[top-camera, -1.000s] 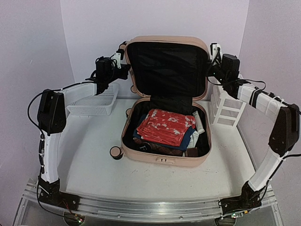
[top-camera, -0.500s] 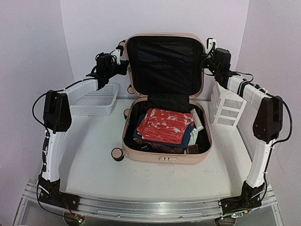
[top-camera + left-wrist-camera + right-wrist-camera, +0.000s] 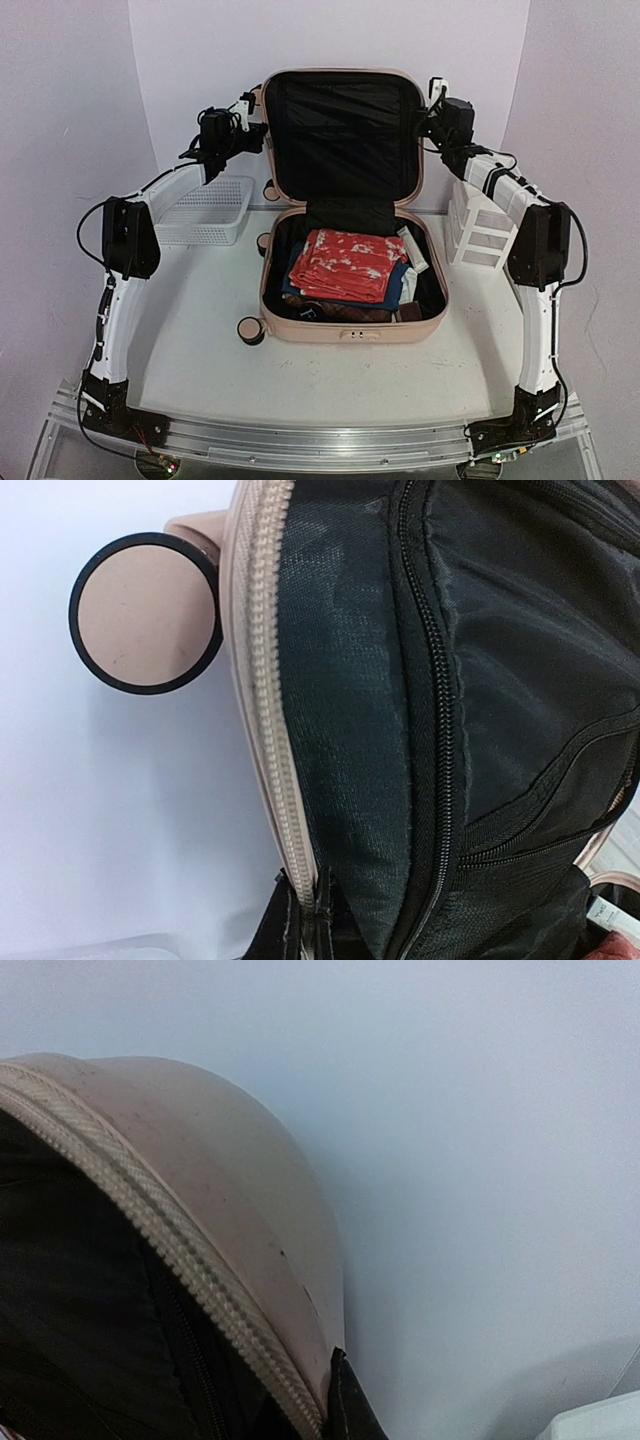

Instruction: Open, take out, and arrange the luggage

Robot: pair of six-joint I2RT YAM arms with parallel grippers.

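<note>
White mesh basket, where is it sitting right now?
In the top view, the basket sits on the table at the far left, just left of the open suitcase and its raised lid.

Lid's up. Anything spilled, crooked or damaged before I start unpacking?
Nothing stands out. The luggage lies open, lid upright, with the left gripper and right gripper pinching its side edges. The red patterned cloth sits folded on the clothes inside, and the white basket and drawer organizer stand upright on either side.

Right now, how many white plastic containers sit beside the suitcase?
2: a mesh basket left of the luggage, a drawer organizer right of it. None seems hidden.
</note>
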